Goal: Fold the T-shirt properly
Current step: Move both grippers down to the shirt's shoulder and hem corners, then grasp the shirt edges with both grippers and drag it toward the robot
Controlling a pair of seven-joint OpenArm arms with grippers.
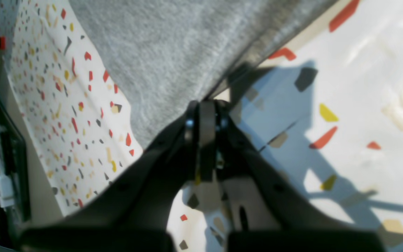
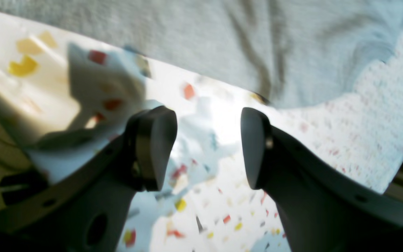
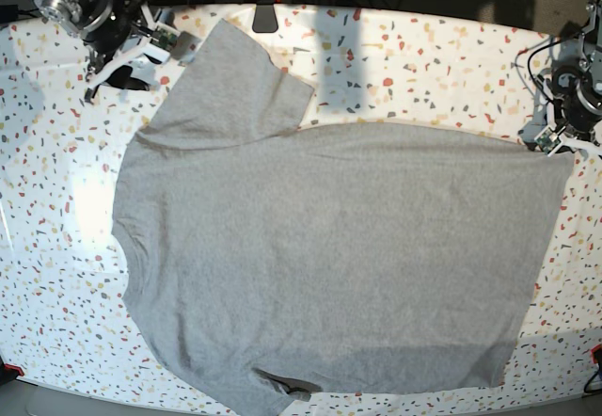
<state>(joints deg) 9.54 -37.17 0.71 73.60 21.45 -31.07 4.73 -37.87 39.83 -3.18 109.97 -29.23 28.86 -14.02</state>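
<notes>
T-shirt (image 3: pixel 329 265) flat on table (image 3: pixel 442 58); left claw (image 1: pixel 206 105) at corner.

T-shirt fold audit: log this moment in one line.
T-shirt: spread flat, plain side up | left hand: shut on shirt corner | right hand: open, empty, near sleeve | fold: not started

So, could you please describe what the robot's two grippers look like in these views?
Both have matte black, curved fingers. The left gripper has glossy dark pads and small screw holes along its fingers. The right gripper has broad, rounded fingertips with a small metal screw on one. In the base view the wrists show white brackets, silver round housings and black cables.
</notes>
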